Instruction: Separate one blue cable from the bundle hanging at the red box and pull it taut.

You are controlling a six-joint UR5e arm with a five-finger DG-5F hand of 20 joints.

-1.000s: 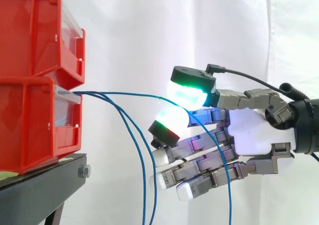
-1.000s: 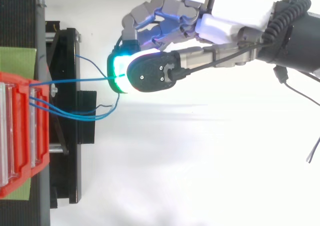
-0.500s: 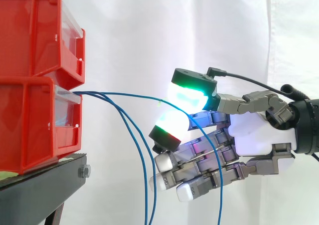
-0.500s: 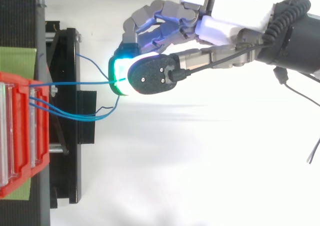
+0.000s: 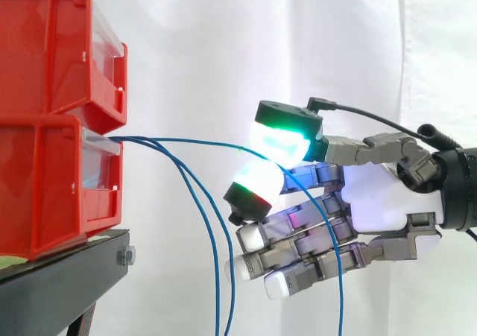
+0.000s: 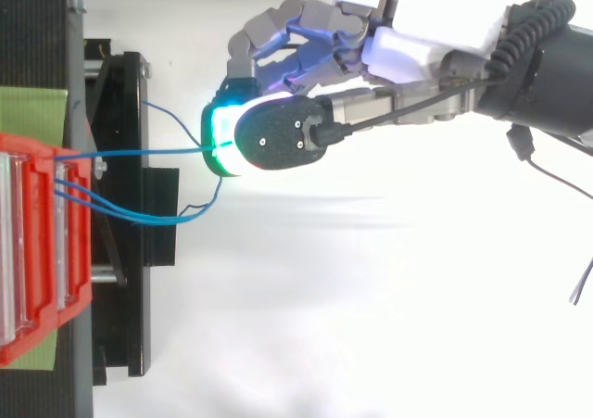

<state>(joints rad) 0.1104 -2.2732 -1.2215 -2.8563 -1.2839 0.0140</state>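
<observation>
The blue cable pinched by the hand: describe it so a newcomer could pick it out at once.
Start at the lower red bin on the black stand, where a bundle of blue cables leaves its front. The blue cable runs almost level across to the hand's glowing fingertips, pinched there. Its neighbours sag downward straight from the bin.

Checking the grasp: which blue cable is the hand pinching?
The topmost blue cable, running nearly level from the red box to the hand; the other two droop.
</observation>
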